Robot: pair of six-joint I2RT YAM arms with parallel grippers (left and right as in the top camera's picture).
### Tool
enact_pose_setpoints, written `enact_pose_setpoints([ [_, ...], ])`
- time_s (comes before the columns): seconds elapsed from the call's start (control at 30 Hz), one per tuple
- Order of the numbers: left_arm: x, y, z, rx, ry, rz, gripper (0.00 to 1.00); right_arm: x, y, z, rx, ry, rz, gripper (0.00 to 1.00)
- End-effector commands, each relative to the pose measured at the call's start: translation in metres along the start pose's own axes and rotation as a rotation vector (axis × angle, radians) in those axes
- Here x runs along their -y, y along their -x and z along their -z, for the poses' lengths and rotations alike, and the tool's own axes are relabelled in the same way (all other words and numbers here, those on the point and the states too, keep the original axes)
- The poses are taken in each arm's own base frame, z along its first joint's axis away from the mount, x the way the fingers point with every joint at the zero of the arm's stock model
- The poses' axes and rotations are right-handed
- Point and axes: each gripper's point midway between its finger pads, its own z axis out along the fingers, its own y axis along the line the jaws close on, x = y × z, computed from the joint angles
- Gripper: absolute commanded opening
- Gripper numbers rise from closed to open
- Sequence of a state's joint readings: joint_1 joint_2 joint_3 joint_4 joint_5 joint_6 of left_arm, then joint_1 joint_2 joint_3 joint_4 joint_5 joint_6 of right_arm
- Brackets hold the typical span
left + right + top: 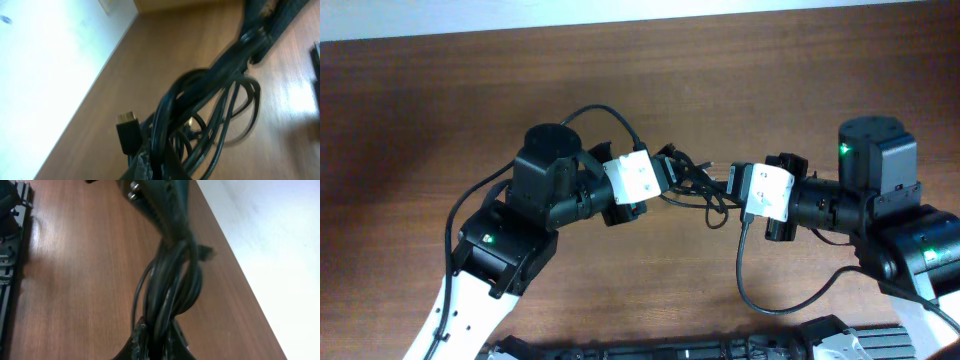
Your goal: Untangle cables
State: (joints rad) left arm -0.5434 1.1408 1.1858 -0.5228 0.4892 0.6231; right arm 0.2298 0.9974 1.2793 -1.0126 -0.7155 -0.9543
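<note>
The cables (692,185) form one twisted bundle strung between the two tools, near the middle of the desk (620,70). Both wrist views show several strands wound round one another, with slack loops (254,107) hanging off the side of the bundle. You cannot tell from these views whether the loops touch the desk.

The left tool (668,172) is closed tight on the left end of the bundle. The right tool (733,184) is closed tight on the right end. As far as the wrist views show, each clamps more than one strand.

Hazards from this position:

1. Tightened knot. If you pull the tools straight apart, the twist will likely cinch. Both grips hold several strands, so none can slide free.
2. Connector strain. A plug (127,136) sticks out close to the left tool. Tension could bend it, or it could catch in a loop.
3. Slip. The strands look thin and smooth. A hard pull may draw them through a closed tool and drop the bundle.
4. Snag on robot wiring. The right arm's own wire (739,265) curves over the desk just near of the bundle. Keep the loops away from it.

Separate slowly, and free one end before tension rises.
</note>
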Motion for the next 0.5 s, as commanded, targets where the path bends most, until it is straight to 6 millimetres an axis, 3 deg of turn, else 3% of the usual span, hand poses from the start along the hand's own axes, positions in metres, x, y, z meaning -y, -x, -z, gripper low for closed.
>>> enact_pose_setpoints([
  [0.0,-0.025,0.03,0.005,0.112,0.096,0.114,0.0,-0.001,-0.007,0.005,-0.052,-0.017,-0.007,0.04],
  [0.1,-0.042,0.059,0.012,0.242,0.147,0.205,0.0,-0.003,-0.01,0.006,-0.069,-0.013,-0.018,0.04],
  [0.2,-0.05,0.076,0.018,0.32,0.167,0.268,0.0,-0.003,-0.013,0.006,-0.083,-0.017,-0.022,0.04],
  [0.47,-0.088,0.063,0.036,0.334,0.334,0.519,0.0,0.01,-0.032,0.009,-0.19,-0.099,-0.091,0.04],
])
